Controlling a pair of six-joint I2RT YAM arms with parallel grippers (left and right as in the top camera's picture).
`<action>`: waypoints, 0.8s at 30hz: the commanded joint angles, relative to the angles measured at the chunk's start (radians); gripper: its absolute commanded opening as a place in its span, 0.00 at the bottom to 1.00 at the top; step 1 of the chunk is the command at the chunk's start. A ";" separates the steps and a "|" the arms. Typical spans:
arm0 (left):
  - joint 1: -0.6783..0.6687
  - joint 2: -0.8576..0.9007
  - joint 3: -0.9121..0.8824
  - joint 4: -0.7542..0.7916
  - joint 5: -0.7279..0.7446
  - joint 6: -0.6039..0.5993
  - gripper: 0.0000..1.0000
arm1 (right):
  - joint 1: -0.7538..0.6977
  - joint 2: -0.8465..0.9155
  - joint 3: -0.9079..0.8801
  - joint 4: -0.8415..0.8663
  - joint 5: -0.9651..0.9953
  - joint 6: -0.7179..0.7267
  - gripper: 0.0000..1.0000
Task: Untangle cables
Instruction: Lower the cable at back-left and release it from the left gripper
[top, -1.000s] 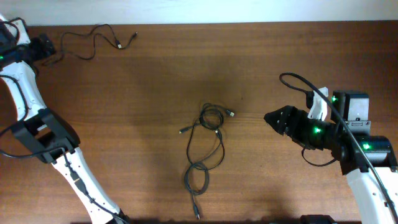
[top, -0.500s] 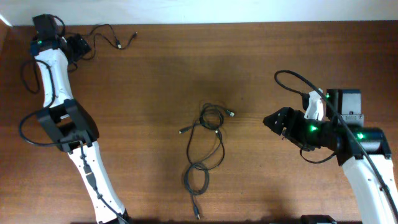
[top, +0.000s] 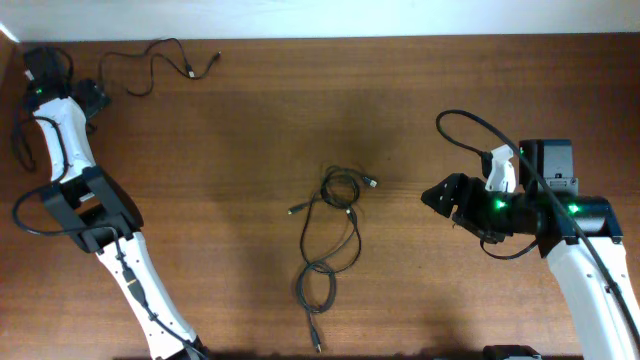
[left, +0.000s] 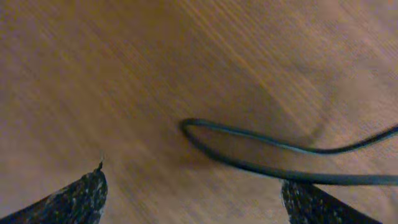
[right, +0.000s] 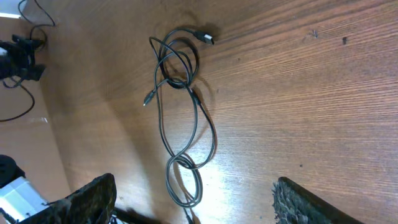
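Observation:
A tangled bundle of thin black cables lies at the table's middle, with loops and small plugs; it also shows in the right wrist view. A separate black cable lies at the far left corner. My left gripper is open beside that cable's left end; its wrist view shows a loop of the cable just ahead of the open, empty fingers. My right gripper is open and empty, right of the bundle and apart from it, with its fingers spread wide.
The wooden table ends at a white back edge along the top. The left arm stands along the left side. The right arm's own thick cable loops above its wrist.
The left gripper swung in from the left edge to the cable's end, then drew back a little to the left and down. The right gripper barely moved. The cables have not moved.

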 joint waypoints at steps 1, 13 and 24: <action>0.004 0.007 0.013 0.038 0.095 0.127 0.92 | 0.006 0.000 0.005 0.000 0.004 -0.011 0.81; 0.024 0.031 0.011 0.193 -0.019 0.253 0.72 | 0.006 0.000 0.005 0.000 0.000 -0.011 0.81; 0.055 0.082 0.019 0.301 -0.067 0.356 0.00 | 0.006 0.000 0.005 -0.026 0.000 -0.011 0.81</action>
